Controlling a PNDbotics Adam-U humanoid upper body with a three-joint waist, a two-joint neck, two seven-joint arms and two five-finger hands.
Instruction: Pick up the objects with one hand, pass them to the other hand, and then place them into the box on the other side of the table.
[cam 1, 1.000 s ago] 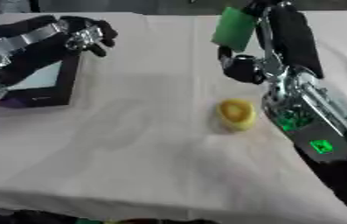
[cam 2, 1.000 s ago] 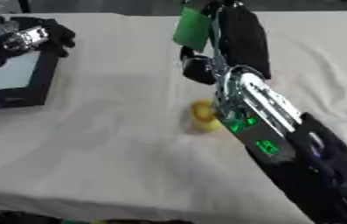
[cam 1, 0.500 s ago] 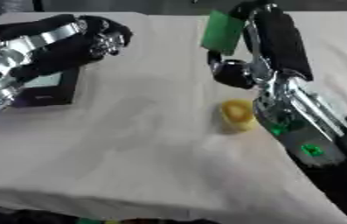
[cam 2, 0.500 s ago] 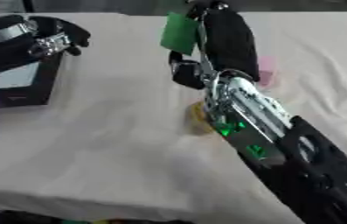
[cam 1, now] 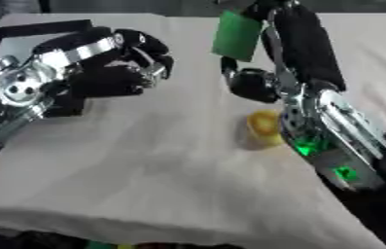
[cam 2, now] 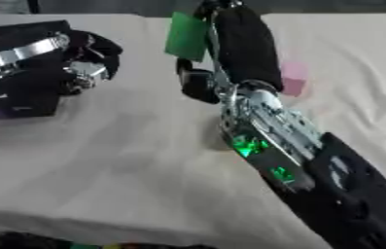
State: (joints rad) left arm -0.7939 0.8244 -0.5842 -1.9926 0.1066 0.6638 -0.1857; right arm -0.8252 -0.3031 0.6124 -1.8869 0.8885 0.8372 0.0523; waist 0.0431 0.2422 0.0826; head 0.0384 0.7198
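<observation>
The right hand (cam 1: 268,58) is raised over the far middle of the desk (cam 1: 145,165), its fingers closed round a green block (cam 1: 236,35) that stands out to the left of the palm. The left hand (cam 1: 124,63) is lifted at the left, fingers curled and holding nothing. Behind the left hand lies a dark box (cam 2: 17,104), mostly hidden by that hand. A small yellow thing (cam 1: 264,127) lies on the cloth just beside the right forearm, which covers it in the right eye view. A pink thing (cam 2: 293,78) shows on the desk to the right of the right arm. Green lights glow on the right forearm.
</observation>
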